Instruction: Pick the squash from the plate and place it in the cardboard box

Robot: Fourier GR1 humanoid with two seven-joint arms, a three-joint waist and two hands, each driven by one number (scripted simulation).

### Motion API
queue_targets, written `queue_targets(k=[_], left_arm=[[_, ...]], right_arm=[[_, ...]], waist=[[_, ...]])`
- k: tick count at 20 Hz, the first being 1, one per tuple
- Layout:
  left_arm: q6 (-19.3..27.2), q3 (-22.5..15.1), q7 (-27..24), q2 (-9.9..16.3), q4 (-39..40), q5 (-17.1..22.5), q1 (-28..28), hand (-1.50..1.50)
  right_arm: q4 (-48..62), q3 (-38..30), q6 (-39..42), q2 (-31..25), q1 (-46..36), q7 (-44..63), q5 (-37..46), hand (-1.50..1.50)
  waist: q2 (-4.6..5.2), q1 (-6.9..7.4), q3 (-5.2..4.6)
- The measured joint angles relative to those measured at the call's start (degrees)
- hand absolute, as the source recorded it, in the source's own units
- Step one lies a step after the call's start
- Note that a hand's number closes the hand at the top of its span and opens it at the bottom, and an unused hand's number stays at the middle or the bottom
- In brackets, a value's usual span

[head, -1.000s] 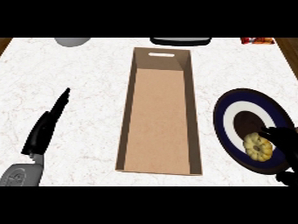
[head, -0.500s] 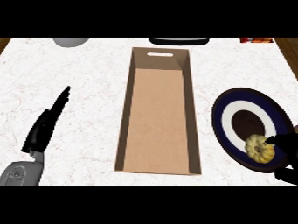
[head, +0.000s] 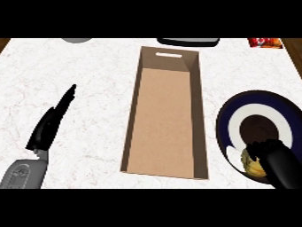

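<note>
**Squash check: right hand over plate**

Whereas 1 s ago the squash (head: 251, 165) showed mostly clear, right hand (head: 280, 165) now covers more, fingers curled on it, on plate (head: 226, 116). Left hand (head: 48, 126): fingers straight, together. Count: 1 squash, 1 plate, 1 cardboard box (head: 166, 119).

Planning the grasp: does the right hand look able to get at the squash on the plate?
Probably yes. The right hand is already over the squash on the plate, fingers curling around it, with nothing between them.
</note>
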Motion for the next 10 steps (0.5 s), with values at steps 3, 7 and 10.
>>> queue_targets(k=[3, 7, 10], left_arm=[[-0.1, -0.6, 0.0, -0.3, -0.1, -0.3, -0.5, 0.00], [-0.1, -1.2, 0.1, -0.6, 0.1, -0.6, -0.8, 0.00], [-0.2, -1.4, 0.4, -0.8, 0.4, -0.8, -1.1, 0.00]], right_arm=[[-1.6, 4.1, 3.4, 0.6, 0.2, 4.0, 4.2, 1.50], [-4.2, 10.3, 8.4, 2.4, -0.6, 11.5, 7.2, 1.50], [-6.3, 15.6, 11.3, 4.3, -2.3, 18.8, 7.8, 1.50]], waist=[[0.04, 0.94, -0.22], [-0.08, 1.62, 0.32], [-0.23, 1.89, 1.17]])
